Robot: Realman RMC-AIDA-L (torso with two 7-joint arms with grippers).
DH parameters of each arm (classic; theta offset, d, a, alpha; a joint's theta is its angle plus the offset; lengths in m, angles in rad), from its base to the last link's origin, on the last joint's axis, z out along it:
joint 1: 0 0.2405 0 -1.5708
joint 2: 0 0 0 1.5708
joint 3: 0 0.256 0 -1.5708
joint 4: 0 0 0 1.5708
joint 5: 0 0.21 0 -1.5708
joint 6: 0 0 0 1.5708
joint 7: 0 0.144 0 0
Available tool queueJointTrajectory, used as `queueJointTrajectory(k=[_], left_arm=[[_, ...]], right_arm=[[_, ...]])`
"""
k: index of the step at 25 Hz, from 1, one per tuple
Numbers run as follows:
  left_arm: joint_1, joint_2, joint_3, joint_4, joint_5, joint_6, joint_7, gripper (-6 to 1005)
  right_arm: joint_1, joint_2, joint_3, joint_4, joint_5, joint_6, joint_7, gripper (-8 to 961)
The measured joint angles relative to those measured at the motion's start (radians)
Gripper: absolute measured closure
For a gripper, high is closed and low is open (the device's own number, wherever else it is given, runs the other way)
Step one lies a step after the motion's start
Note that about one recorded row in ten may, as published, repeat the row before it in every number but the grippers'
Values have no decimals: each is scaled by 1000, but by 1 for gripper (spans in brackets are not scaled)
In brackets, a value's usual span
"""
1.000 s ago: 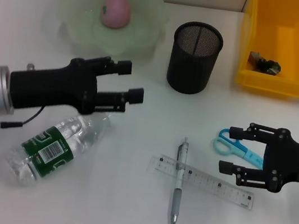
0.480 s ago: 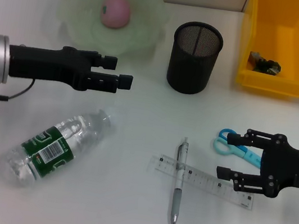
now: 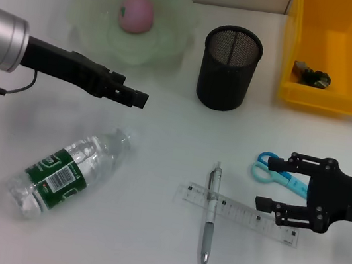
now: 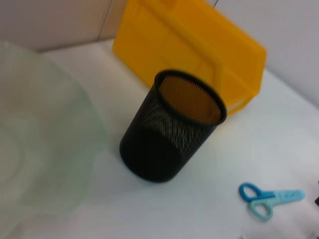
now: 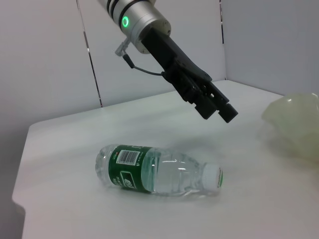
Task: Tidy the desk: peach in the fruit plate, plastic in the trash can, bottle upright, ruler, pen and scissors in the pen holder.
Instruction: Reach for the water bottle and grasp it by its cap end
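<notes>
**Two grippers, nothing held**

Two arms over a white desk (image 3: 144, 247). Left gripper (image 3: 138, 97) up above the surface, between the green fruit plate (image 3: 171, 37) and the lying water bottle (image 3: 62, 171), fingers spread wide, nothing between them. Right gripper (image 3: 269, 184) low beside the blue scissors (image 3: 276, 175), fingers spread wide, empty, lower fingertip just at the clear ruler (image 3: 243, 214).

Pink peach (image 3: 137, 13) already in the fruit plate. Water bottle on its side, green label, white cap (image 5: 215, 177) toward the plate. Silver pen (image 3: 210, 214) lying across the ruler, touching it. Scissors flat on the desk just beside the ruler's far end. Black mesh pen holder (image 3: 229, 67) upright, empty as far as the left wrist view shows. Yellow bin (image 3: 333, 50) behind it to the right, dark crumpled plastic (image 3: 312, 75) inside.
</notes>
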Motion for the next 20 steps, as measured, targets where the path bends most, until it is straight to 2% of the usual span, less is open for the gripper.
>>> queueJointTrajectory(k=[6,11,13,20], left_arm=[[-70,-5,51,44,136,34,-123,184],[-89,-8,126,52,155,40,-164,183],[-103,-8,190,54,160,32,-201,183],[-127,-12,271,64,222,7,-245,183]], right_arm=[[0,0,0,0,0,1,0,186],[0,0,0,0,0,8,0,186],[0,0,0,0,0,18,0,185],[0,0,-4,0,0,28,0,185]])
